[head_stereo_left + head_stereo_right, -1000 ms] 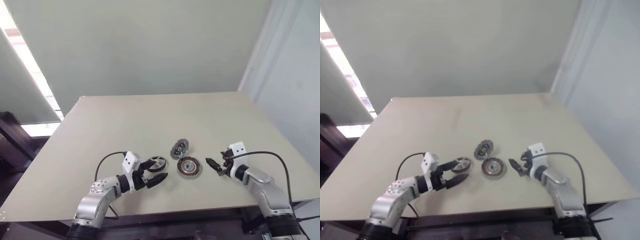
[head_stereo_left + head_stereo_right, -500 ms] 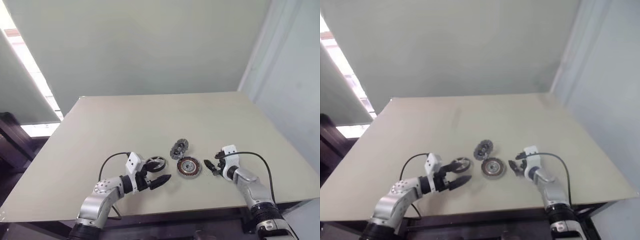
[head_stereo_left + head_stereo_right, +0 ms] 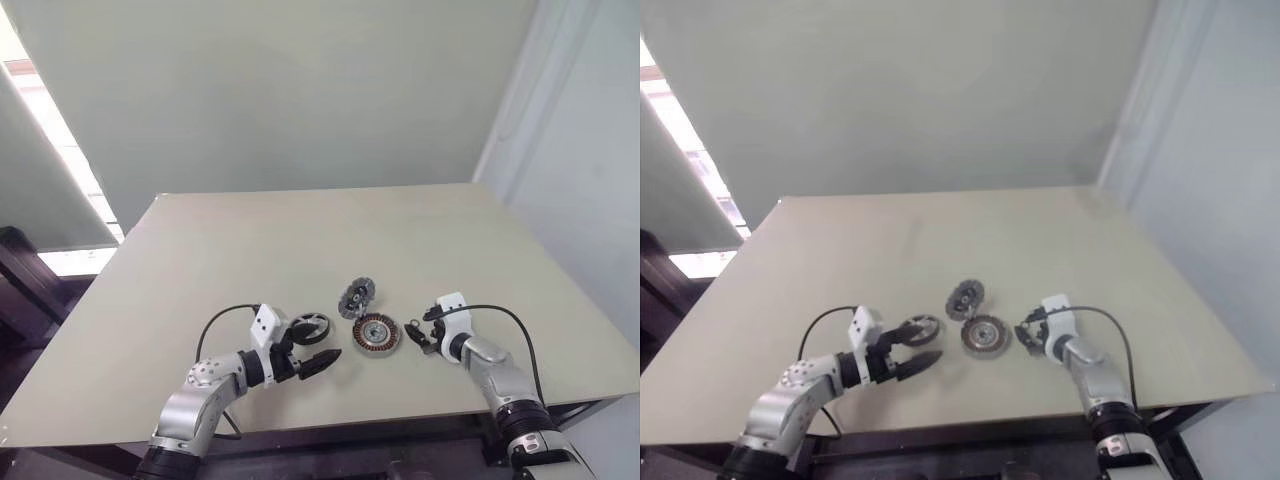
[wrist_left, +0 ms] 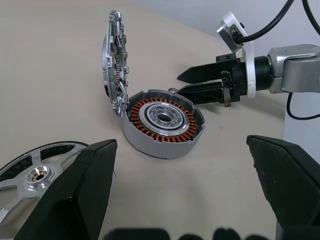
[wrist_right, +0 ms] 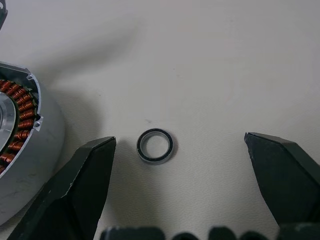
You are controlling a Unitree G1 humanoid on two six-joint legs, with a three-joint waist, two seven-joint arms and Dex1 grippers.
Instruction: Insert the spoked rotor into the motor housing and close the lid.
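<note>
Nothing is assembled yet: spoked rotor [image 3: 311, 326] lies left of the motor housing [image 3: 377, 333], lid [image 3: 357, 297] stands open, and both grippers' jaws gape empty.

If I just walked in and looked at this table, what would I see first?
Probably the motor housing in the middle of the table, with its shiny ring of orange copper and its toothed lid standing up at its edge. The spoked rotor lies by the open left gripper, and a tiny ring lies before the open right gripper.
</note>
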